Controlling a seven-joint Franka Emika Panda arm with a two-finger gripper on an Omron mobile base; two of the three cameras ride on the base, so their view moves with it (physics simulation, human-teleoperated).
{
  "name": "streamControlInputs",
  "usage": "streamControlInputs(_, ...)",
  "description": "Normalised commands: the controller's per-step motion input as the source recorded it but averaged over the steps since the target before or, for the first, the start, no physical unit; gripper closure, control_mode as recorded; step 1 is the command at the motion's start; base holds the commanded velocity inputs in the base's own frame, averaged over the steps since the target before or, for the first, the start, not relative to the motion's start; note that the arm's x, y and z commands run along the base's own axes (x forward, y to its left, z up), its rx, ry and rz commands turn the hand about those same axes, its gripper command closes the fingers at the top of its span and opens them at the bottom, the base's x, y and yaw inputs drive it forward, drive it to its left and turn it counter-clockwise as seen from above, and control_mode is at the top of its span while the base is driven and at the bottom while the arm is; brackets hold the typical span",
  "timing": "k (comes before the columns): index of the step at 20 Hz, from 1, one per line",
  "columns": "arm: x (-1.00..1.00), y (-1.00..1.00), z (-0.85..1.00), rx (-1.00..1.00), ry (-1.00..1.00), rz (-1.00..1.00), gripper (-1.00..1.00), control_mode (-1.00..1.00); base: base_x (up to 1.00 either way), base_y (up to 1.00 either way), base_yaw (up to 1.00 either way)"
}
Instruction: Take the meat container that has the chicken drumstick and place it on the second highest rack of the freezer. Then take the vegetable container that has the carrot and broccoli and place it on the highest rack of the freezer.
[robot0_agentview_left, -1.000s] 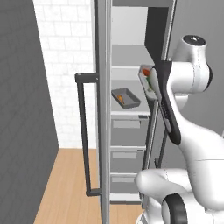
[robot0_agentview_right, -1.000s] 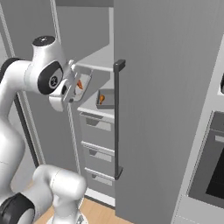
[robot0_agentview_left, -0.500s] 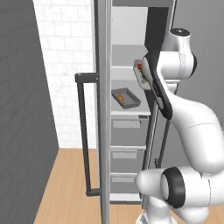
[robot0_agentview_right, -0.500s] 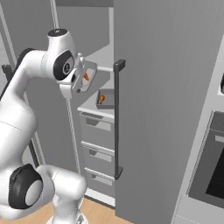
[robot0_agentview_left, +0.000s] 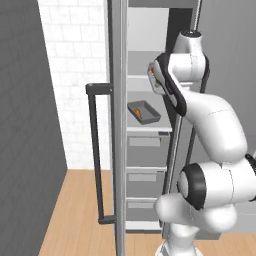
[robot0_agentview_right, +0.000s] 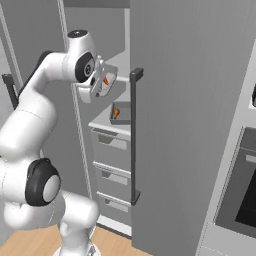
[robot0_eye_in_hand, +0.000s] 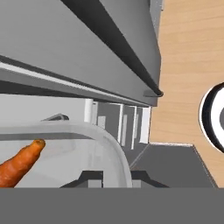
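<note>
White arm has swung up over the last 1 s, its gripper (robot0_agentview_right: 98, 82) clamped nearly shut on the clear plastic vegetable container (robot0_eye_in_hand: 83, 148) holding the orange carrot (robot0_eye_in_hand: 19, 162), now beside the freezer's (robot0_agentview_right: 200, 100) upper shelves, nearing the highest rack while the grey meat tray (robot0_agentview_left: 144, 111) already sits shelved.

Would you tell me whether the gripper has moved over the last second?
Yes. The gripper, shut on the clear container with the carrot, has risen against the shelf holding the grey tray, toward the upper shelves.
</note>
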Motion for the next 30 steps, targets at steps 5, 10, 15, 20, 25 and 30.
streamControlInputs(5,0.67,0.00,0.00,0.00,0.00,-0.06,1.00,-1.00,0.00,0.00,0.00)
streamControlInputs(10,0.70,-0.01,0.04,0.00,0.00,-0.07,1.00,-1.00,0.00,0.00,0.00)
streamControlInputs(15,0.73,-0.03,0.06,0.00,0.00,-0.07,1.00,-1.00,0.00,0.00,0.00)
streamControlInputs(20,0.74,-0.05,0.06,0.00,0.00,-0.07,1.00,-1.00,0.00,0.00,0.00)
streamControlInputs(25,0.85,-0.06,0.02,0.00,0.00,-0.07,1.00,-1.00,0.00,0.00,0.00)
streamControlInputs(30,0.88,-0.04,0.00,0.00,0.00,-0.06,1.00,-1.00,0.00,0.00,0.00)
